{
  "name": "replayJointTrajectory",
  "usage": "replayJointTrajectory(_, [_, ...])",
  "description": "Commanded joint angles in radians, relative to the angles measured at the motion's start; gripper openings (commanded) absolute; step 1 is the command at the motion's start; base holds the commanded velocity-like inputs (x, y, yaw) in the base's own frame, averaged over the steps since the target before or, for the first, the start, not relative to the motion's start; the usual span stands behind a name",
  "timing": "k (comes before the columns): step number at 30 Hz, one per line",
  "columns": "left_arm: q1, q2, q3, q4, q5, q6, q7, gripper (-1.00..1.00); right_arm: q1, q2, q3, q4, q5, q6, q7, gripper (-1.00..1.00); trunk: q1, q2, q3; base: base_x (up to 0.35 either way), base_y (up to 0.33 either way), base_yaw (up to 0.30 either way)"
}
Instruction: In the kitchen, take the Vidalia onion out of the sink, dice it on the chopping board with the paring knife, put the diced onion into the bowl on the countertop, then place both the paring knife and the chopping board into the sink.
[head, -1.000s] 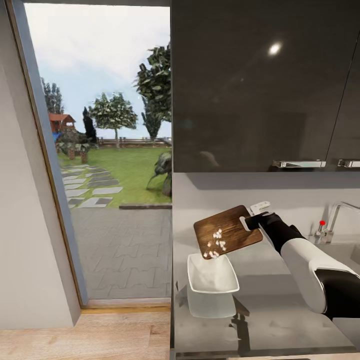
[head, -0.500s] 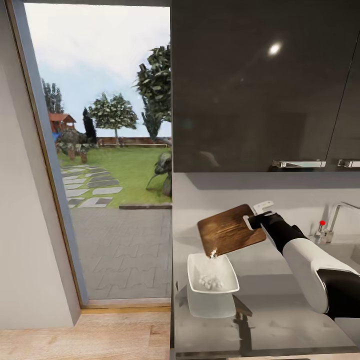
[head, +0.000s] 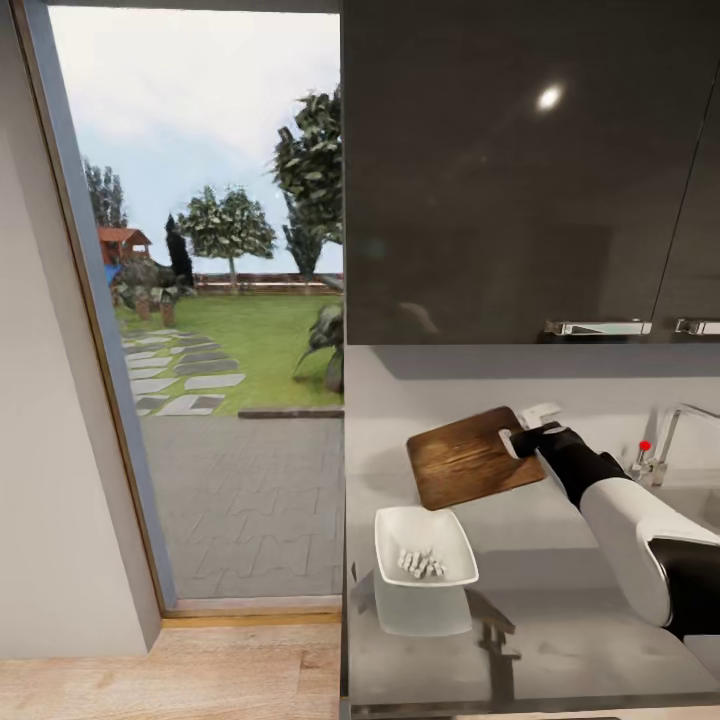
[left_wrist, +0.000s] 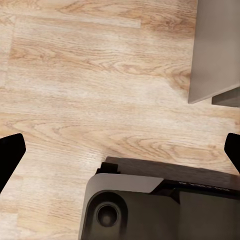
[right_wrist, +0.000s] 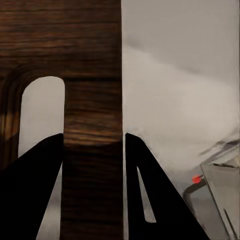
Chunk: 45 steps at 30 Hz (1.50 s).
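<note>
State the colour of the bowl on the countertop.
White. The bowl, holding pale diced onion, shows best in the head view.

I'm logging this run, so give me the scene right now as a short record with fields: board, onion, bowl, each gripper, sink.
chopping board: held tilted above the countertop, bare of pieces
right gripper: fingers shut on the board's handle edge
diced onion: pale pieces lying in the bowl
bowl: on the countertop, below the board's lower edge
left gripper: open, over wood floor
sink: tap with red dot at far right
</note>
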Motion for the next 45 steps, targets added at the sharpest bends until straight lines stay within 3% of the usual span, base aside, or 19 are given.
replayJointTrajectory(1, [-0.002, -0.001, -0.008, 0.005, 0.007, -0.007, 0.002, 1.00, 0.000, -0.010, -0.021, 0.010, -0.004, 0.006, 0.023, -1.00, 0.000, -0.001, 0.000, 0.000, -0.022, 0.000])
replayJointTrajectory(6, [-0.002, -0.003, -0.008, 0.006, 0.007, -0.007, 0.002, 1.00, 0.000, -0.063, -0.147, 0.099, -0.095, 0.007, 0.094, -1.00, 0.000, -0.001, 0.000, -0.075, -0.175, 0.000])
replayJointTrajectory(9, [-0.002, -0.004, -0.008, 0.006, 0.007, -0.007, 0.002, 1.00, 0.000, -0.073, -0.172, 0.129, -0.113, 0.007, 0.101, -1.00, 0.000, -0.001, 0.000, -0.130, -0.267, 0.000])
replayJointTrajectory(17, [-0.002, -0.004, -0.008, 0.006, 0.007, -0.006, 0.002, 1.00, 0.000, -0.074, -0.184, 0.141, -0.126, 0.008, 0.102, -1.00, 0.000, -0.001, 0.000, -0.141, -0.282, 0.000])
replayJointTrajectory(23, [-0.002, -0.004, -0.008, 0.006, 0.007, -0.005, 0.002, 1.00, 0.000, -0.073, -0.183, 0.142, -0.169, 0.007, 0.103, -1.00, 0.000, -0.001, 0.000, -0.114, -0.293, 0.000])
replayJointTrajectory(41, [-0.002, -0.003, -0.008, 0.006, 0.007, -0.007, 0.003, 1.00, 0.000, -0.074, -0.183, 0.162, -0.177, 0.009, 0.101, -1.00, 0.000, -0.001, 0.001, -0.010, -0.310, -0.011])
replayJointTrajectory(45, [-0.002, -0.003, -0.008, 0.006, 0.007, -0.007, 0.003, 1.00, 0.000, -0.071, -0.184, 0.163, -0.184, 0.055, 0.099, -1.00, 0.000, -0.001, 0.001, 0.000, -0.312, 0.000])
